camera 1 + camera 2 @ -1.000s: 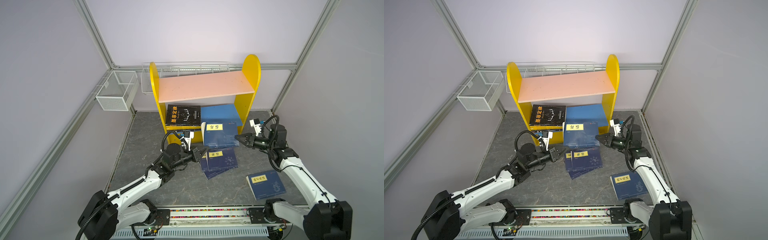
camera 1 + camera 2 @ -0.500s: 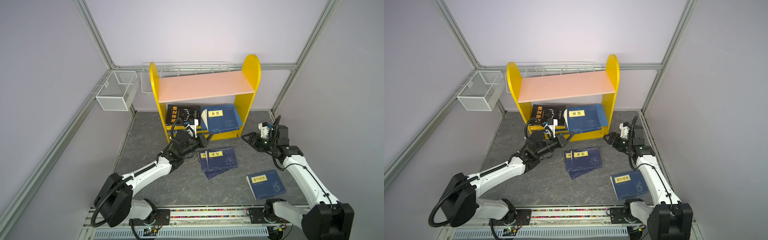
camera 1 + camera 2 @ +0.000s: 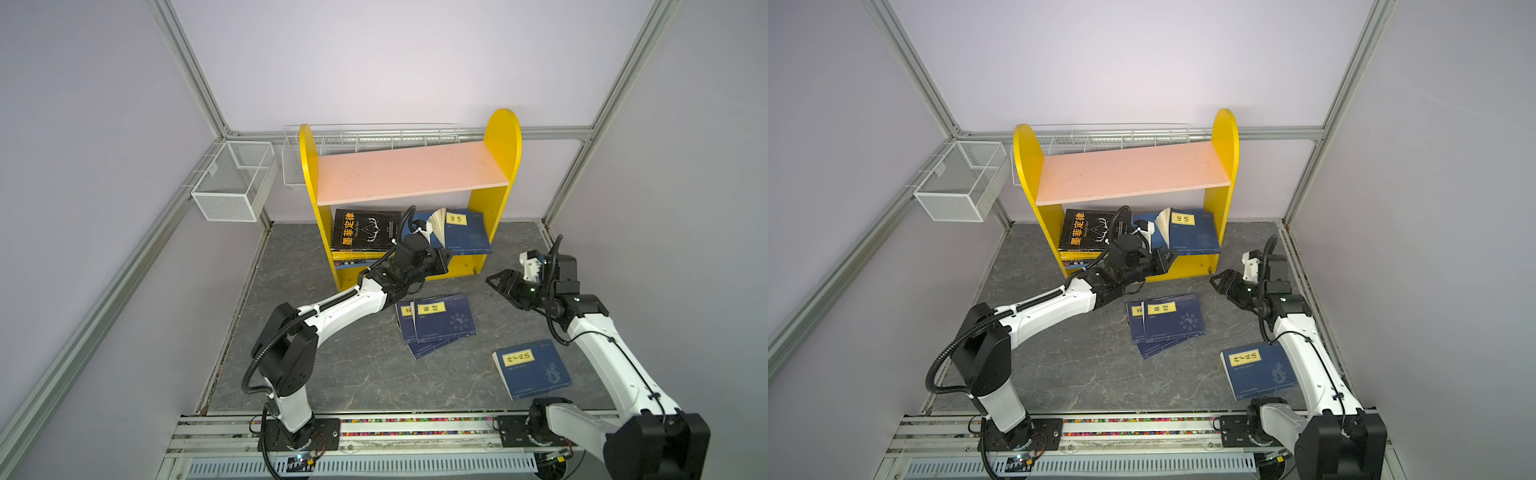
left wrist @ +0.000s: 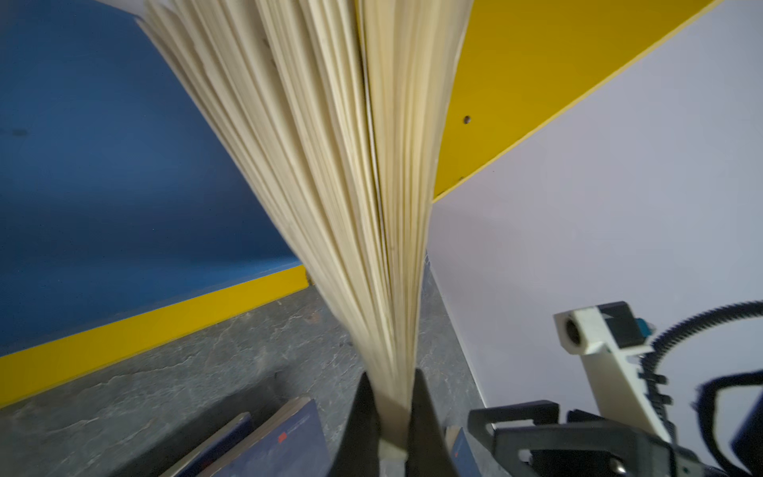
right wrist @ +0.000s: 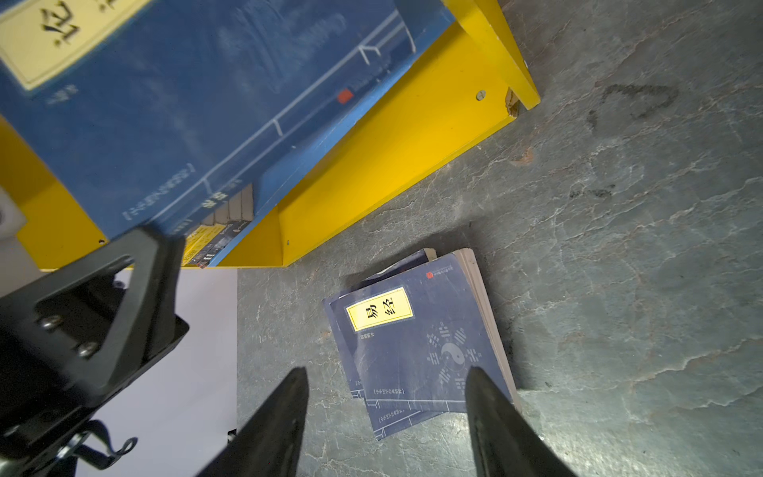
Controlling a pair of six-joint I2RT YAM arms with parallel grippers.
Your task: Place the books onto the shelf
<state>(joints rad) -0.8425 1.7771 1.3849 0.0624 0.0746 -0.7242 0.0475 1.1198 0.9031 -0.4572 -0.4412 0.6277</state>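
A black book (image 3: 365, 230) lies on the shelf (image 3: 500, 137) beside a fanned navy book (image 3: 467, 232); the left gripper (image 4: 392, 396) pinches its pages; the right gripper (image 5: 388, 373) gapes, empty.

Your shelf (image 3: 503, 137) has yellow sides, a pink top and a blue base. The books (image 3: 446, 320) are navy with yellow labels; the black book (image 3: 365, 230) has yellow lettering. The tabletop (image 3: 353, 374) is veined grey.

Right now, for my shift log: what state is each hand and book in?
fanned book, on the shelf, lower tier, pages splayed.
left hand, shut on fanned book.
right hand, open, empty.
black book, closed, shelved flat.
floor pile, closed, unshelved.
lone book, closed, on floor.
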